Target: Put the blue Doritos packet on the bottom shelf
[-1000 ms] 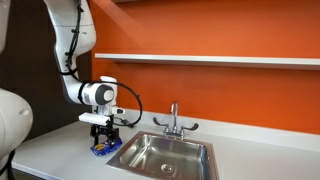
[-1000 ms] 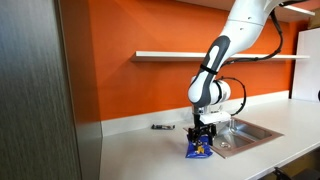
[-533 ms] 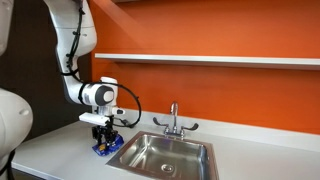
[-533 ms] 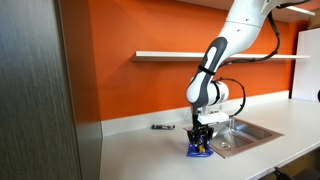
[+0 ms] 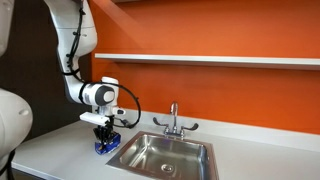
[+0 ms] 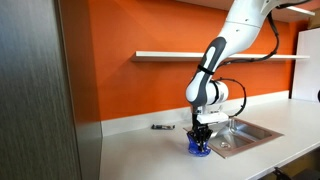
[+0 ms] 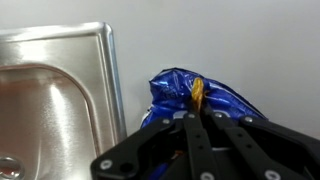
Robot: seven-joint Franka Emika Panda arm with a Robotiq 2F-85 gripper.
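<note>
Lying on the table (image 5: 52, 152) just beside the sink (image 5: 165, 157), the blue Doritos packet (image 7: 172, 90) is clenched by the end effector (image 5: 105, 138).

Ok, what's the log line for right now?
step: grasp | fingers: shut on blue Doritos packet | place: counter beside sink | shelf: not yet

1 blue pkt (image 7: 170, 95), 1 sink (image 5: 165, 158) (1 faucet (image 5: 174, 117)).

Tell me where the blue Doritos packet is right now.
In both exterior views the blue Doritos packet lies on the counter beside the sink, pinched in the gripper.
</note>
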